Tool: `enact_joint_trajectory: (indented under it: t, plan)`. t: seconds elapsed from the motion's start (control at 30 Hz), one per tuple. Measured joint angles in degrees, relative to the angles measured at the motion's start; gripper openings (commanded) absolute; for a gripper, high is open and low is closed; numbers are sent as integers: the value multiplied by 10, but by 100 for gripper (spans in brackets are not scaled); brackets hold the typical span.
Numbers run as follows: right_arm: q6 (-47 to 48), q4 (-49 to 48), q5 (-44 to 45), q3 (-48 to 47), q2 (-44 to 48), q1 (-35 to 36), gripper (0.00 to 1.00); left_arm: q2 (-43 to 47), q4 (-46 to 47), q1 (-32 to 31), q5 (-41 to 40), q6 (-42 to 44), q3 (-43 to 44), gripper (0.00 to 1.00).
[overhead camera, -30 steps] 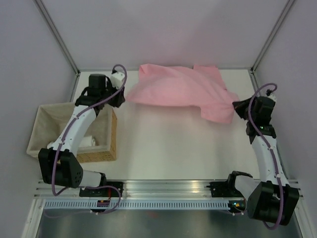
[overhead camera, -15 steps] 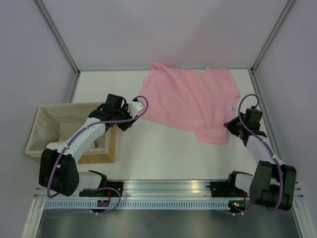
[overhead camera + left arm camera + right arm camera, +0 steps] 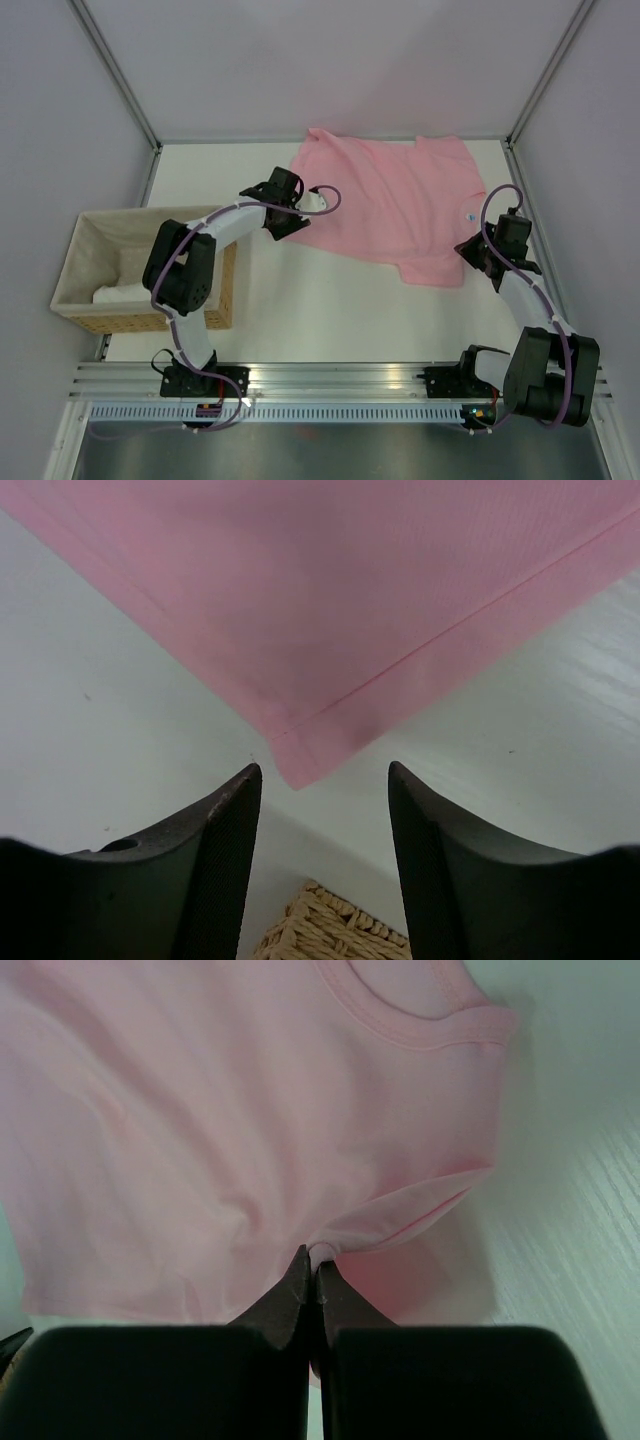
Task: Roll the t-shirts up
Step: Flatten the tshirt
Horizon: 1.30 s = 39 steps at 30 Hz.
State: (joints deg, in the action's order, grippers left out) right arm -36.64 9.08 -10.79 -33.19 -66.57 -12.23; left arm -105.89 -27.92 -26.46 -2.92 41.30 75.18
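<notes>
The light-pink t-shirt (image 3: 395,200) lies spread on the white table at the back right, its small white label (image 3: 468,216) near the right side. My left gripper (image 3: 288,222) hangs open at the shirt's left edge. In the left wrist view the left gripper (image 3: 322,780) has nothing between its fingers, and a hemmed corner of the t-shirt (image 3: 300,760) lies just ahead of the tips. My right gripper (image 3: 470,250) is at the shirt's near right corner. The right wrist view shows the right gripper (image 3: 313,1260) shut on a pinched fold of the t-shirt (image 3: 200,1130), with the collar (image 3: 410,1020) beyond.
A wicker basket (image 3: 222,290) stands at the left with white cloth (image 3: 125,285) inside; its rim (image 3: 320,930) shows below my left fingers. Metal frame posts and grey walls close in the table at the back and sides.
The shirt has come down from a bunched hold to lie flat. My left gripper has opened, let go of the shirt and swung right. The right gripper stays shut on the fabric.
</notes>
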Motion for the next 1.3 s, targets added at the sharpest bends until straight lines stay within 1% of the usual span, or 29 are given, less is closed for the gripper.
enact_joint_trajectory:
  t: [0.1,0.2,0.27,0.3,0.33,0.43,0.53,0.63,0.77,0.9,0.97,1.0,1.03,1.1,1.17,1.2,1.27,1.3]
  plan:
    - [4,0,1,-5,0,0,0,-35,-5,-1,-21,52,-6,61]
    - [5,0,1,-6,-3,0,0,-49,-6,-2,-32,85,-10,61]
    - [5,0,1,-6,-7,-1,0,-52,-4,-3,-34,99,-10,59]
    - [6,0,1,-6,-9,-1,0,-54,-4,-4,-34,103,-10,56]
    - [7,1,1,-6,-12,-1,0,-55,-3,-4,-34,107,-10,39]
    - [10,3,2,-6,-17,-1,0,-59,3,-4,-33,113,-15,3]
    - [14,9,3,-6,-17,-2,0,-54,12,-4,-35,116,-33,2]
    - [17,18,3,-7,-17,-3,0,-19,24,-4,-28,105,-76,2]
    - [22,35,3,-7,-1,-3,0,96,7,-4,-11,78,-163,2]
    - [27,51,3,-7,29,-3,0,219,-22,-7,28,57,-208,2]
    - [30,58,3,-7,43,-3,1,249,-43,-12,52,57,-219,33]
    - [31,61,3,-7,48,-3,1,259,-59,-19,69,56,-227,45]
    - [32,62,3,-7,52,-3,1,260,-70,-22,80,57,-234,48]
    - [35,64,3,-7,57,-3,1,256,-103,-30,97,53,-247,49]
    - [36,65,3,-7,58,-3,0,251,-129,-30,107,44,-248,47]
    - [37,67,4,-7,58,-3,1,251,-134,-29,109,39,-246,46]
    - [39,72,6,-7,59,-3,1,249,-147,-21,112,14,-227,37]
    - [39,74,7,-7,60,-3,0,248,-147,-17,112,8,-220,37]
